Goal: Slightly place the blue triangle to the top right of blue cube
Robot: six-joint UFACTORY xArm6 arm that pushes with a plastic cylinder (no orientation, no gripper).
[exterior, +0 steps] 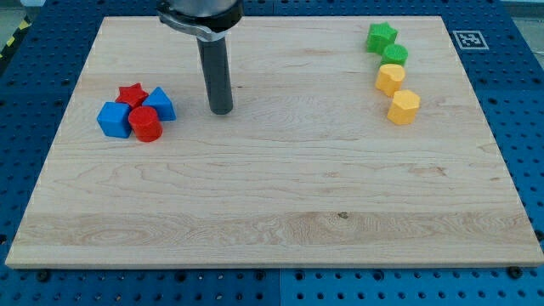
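Rod's upper mount is cut off by the view's top edge; only the dark housing and the shaft show. My tip (221,110) rests on the table (280,195), a pale wooden board over a blue perforated base (25,93). The end effector is a plain rod with no jaws, so there is nothing to open or close, and it holds nothing.

Cluster at the view's left, four blocks packed tight:
- blue triangle (161,104), the rightmost of the group, touching the red cylinder (145,124) just below and left of it.
- blue cube (113,119) at the left end, against the cylinder.
- red star (132,94) at the top, wedged between cube and triangle; its lower points are partly hidden by the cylinder.

Blue triangle lies to the view's left of my tip, near but apart, with bare wood between them. It sits right of the cube and a little higher.

View's top right, well apart: green star (382,36), a rounded green block (395,55) whose shape is hard to make out, then two yellow blocks (390,78) (404,107), the upper heart-shaped and the lower hexagonal, running down in a touching chain.

A fiducial marker (467,39) sits at the table's top right corner.
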